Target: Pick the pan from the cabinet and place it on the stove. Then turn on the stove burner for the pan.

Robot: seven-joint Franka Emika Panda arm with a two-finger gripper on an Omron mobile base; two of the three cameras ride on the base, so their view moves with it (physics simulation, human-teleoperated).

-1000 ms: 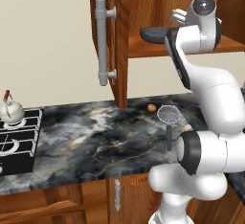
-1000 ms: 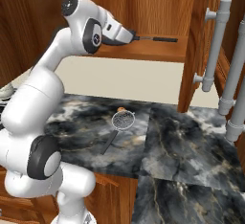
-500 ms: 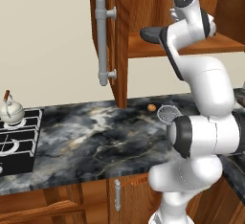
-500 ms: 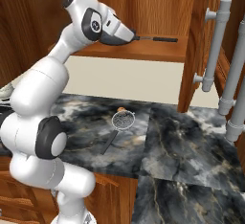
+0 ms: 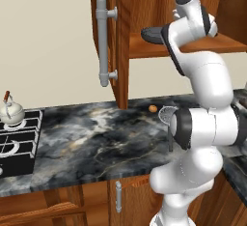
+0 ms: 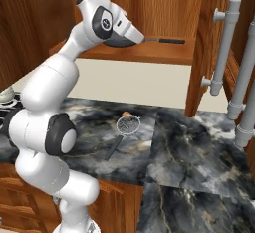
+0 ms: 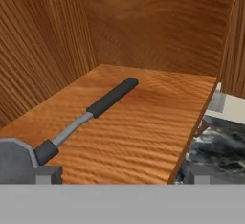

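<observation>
- You are on the first step: the pan (image 5: 153, 33) sits on the cabinet (image 6: 149, 53) shelf, unheld.
- Your gripper (image 7: 115, 176) is spread wide beside it.
- Next, I'd centre on the handle (image 7: 111, 97), then close.

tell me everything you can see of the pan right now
The pan is dark, round and shallow, lying flat on the cabinet shelf towards its back, largely hidden behind the arm. Its straight handle lies along the shelf: a thin grey shaft ending in a black grip. In the right base view the handle sticks out past the arm. Nothing visibly grips it.
</observation>
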